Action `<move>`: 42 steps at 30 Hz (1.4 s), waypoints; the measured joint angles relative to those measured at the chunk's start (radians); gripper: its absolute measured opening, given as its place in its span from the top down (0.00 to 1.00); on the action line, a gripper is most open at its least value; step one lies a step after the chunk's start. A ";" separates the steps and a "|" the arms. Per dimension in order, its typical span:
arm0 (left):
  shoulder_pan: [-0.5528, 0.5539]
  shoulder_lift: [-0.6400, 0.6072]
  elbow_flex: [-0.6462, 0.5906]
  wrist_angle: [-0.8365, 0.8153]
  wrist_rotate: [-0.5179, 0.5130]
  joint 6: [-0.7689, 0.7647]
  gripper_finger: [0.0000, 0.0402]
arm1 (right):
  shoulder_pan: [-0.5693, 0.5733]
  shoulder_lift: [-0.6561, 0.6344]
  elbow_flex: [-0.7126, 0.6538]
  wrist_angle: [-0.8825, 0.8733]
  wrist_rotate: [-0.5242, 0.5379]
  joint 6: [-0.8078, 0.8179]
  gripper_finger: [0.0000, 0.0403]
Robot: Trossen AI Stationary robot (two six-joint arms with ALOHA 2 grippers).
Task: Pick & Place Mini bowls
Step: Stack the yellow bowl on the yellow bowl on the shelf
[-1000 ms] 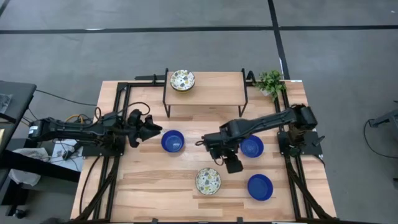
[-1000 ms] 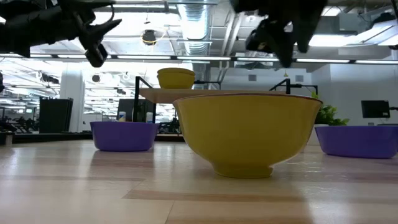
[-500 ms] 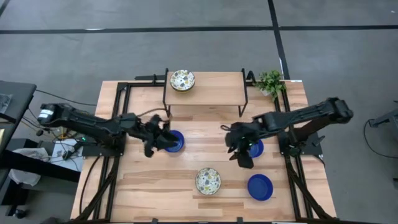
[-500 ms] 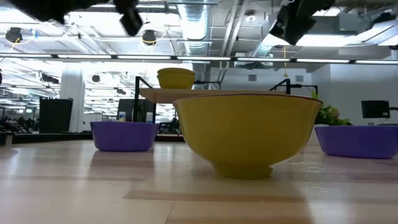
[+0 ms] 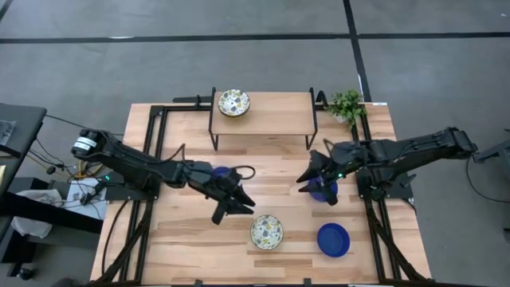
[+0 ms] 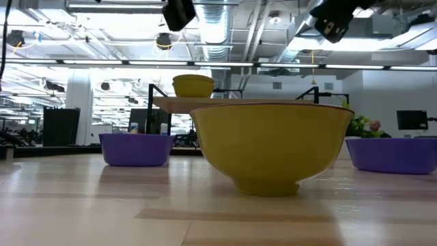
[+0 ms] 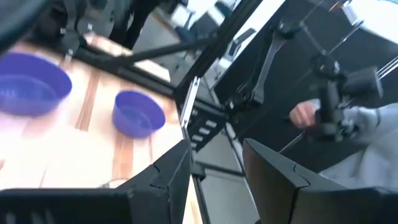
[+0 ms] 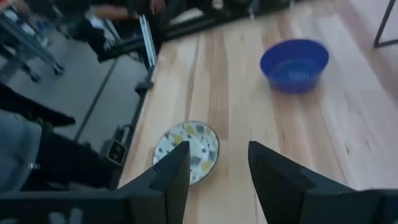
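The light wooden table (image 5: 199,239) fills the middle of the high view, with a small raised wooden shelf on black legs (image 5: 271,108) at its upper centre. One floral-patterned cream mini bowl (image 5: 233,102) sits at the shelf's left end; a second floral mini bowl (image 5: 266,232) sits on the table at lower centre. A glossy blue mini bowl (image 5: 333,239) lies to the right of that one, well apart from it. Another blue mini bowl (image 5: 220,173) shows just left of centre, mostly hidden under the left arm, and a third blue bowl (image 5: 324,190) shows right of centre, partly covered by the right arm.

The left tool (image 5: 227,209) reaches out over the table at lower centre, just left of the floral bowl and not touching it — its fingers (image 7: 171,171) stand spread with nothing between them. The right tool (image 5: 306,174) hangs right of centre beside the third blue bowl, fingers (image 8: 174,168) likewise spread and holding nothing. A small green potted plant (image 5: 346,104) stands at the table's upper right corner. In the left wrist view a person's hand (image 7: 305,115) shows beyond the table.
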 joint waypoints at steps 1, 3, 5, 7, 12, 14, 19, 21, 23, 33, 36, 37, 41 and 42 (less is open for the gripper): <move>-0.002 0.011 0.003 -0.009 0.000 0.000 0.64 | -0.003 -0.015 -0.009 0.012 0.000 0.004 0.62; -0.003 0.027 0.003 -0.017 0.006 0.000 0.64 | -0.007 -0.041 -0.025 0.044 0.000 0.006 0.63; -0.002 0.033 0.003 -0.013 0.007 0.000 0.64 | -0.007 -0.063 -0.032 0.052 0.003 0.006 0.63; -0.002 0.034 0.003 -0.012 0.005 0.003 0.64 | -0.014 -0.077 -0.032 0.062 0.022 0.006 0.63; 0.029 0.027 0.003 -0.009 -0.004 -0.088 0.64 | -0.028 -0.096 -0.032 0.057 0.040 0.062 0.63; 0.029 0.019 0.003 -0.017 -0.012 -0.072 0.64 | -0.027 -0.096 -0.032 0.060 0.041 0.064 0.62; -0.023 0.019 0.077 -0.204 -0.064 0.032 0.64 | -0.027 -0.096 -0.032 0.079 0.058 0.066 0.62; -0.051 0.022 0.135 -0.330 -0.109 0.082 0.64 | -0.027 -0.096 -0.032 0.078 0.059 0.065 0.63; -0.082 0.024 0.190 -0.458 -0.144 0.134 0.64 | -0.027 -0.096 -0.032 0.078 0.061 0.066 0.63; -0.196 0.117 0.341 -0.562 -0.222 0.427 0.64 | -0.027 -0.096 -0.032 0.077 0.112 0.066 0.62; -0.222 0.200 0.360 -0.562 -0.225 0.529 0.64 | -0.027 -0.096 -0.032 0.075 0.112 0.066 0.63; -0.231 0.231 0.363 -0.562 -0.224 0.564 0.64 | -0.027 -0.096 -0.032 0.070 0.112 0.066 0.63; -0.251 0.325 0.369 -0.587 -0.222 0.663 0.64 | -0.027 -0.096 -0.032 0.069 0.107 0.066 0.64; -0.250 0.337 0.369 -0.589 -0.223 0.664 0.64 | -0.027 -0.096 -0.032 0.069 0.106 0.066 0.64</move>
